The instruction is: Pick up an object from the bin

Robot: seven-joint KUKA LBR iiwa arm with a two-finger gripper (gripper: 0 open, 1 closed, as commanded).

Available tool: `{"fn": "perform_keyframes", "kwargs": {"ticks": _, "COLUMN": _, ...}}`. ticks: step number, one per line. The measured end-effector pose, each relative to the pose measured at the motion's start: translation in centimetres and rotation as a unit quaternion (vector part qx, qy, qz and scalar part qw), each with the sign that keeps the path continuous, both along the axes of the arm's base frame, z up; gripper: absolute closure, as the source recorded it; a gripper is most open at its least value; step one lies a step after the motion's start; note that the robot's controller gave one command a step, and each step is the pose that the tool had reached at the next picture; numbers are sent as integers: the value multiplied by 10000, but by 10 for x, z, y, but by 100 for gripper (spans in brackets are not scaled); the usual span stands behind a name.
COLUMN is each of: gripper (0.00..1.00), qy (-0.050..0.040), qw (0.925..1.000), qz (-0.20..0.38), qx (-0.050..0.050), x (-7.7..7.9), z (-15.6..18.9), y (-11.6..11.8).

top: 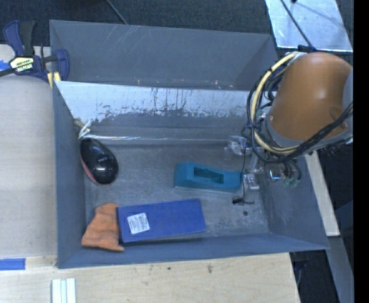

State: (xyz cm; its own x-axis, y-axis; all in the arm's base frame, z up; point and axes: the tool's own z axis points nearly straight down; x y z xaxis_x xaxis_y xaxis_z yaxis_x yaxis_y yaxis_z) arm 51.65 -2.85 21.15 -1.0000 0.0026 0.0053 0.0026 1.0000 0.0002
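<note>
The arm's orange cover [310, 96] sits over the right side of the grey bin [165, 62], with yellow and black cables [258, 109] looped around its left edge. Below it the tool [248, 185] is low over the bin floor, close to the right wall. Whether it is wide or narrow, I cannot tell from this angle, and nothing is visibly held in it.

The closest thing to it is a teal plastic block [206, 177] with a recessed slot in its top, lying flat near the middle of the floor. The tool is just beside the block's right end; contact cannot be made out.

Well apart on the left lies a black computer mouse [99, 161] with a reddish edge, close to the left wall. Along the front wall is a flat blue box [162, 219] bearing a white label, and an orange cloth [102, 229] is bunched against its left end in the front-left corner.
</note>
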Motion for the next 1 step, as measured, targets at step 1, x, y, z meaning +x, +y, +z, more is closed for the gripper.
{"fn": "perform_keyframes", "kwargs": {"ticks": 1, "gripper": 0, "qy": -14, "qw": 10000, "qz": 0, "qx": 0, "x": 0, "z": 2, "y": 0}}
